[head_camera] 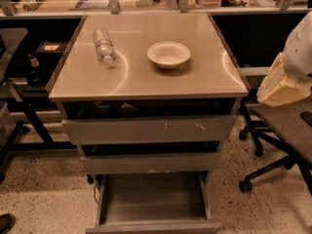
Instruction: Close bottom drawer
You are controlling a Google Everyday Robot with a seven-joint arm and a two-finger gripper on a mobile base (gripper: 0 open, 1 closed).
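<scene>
The bottom drawer (153, 199) stands pulled far out at the foot of the grey cabinet. Its deep grey tray is open to view and looks empty, and its plain front (156, 226) is at the lower edge of the view. Above it, the middle drawer (151, 163) with a pale chipped edge and the top drawer (148, 129) with white scratches each stick out a little. My gripper is in view. A white and tan part of my arm (290, 67) shows at the right edge, level with the cabinet top.
On the cabinet top (146, 82) lie a clear plastic bottle (103, 45) on its side and a white bowl (168, 54). An office chair (280, 130) stands to the right on its wheeled base. Dark desk frames stand to the left, and a workbench runs behind.
</scene>
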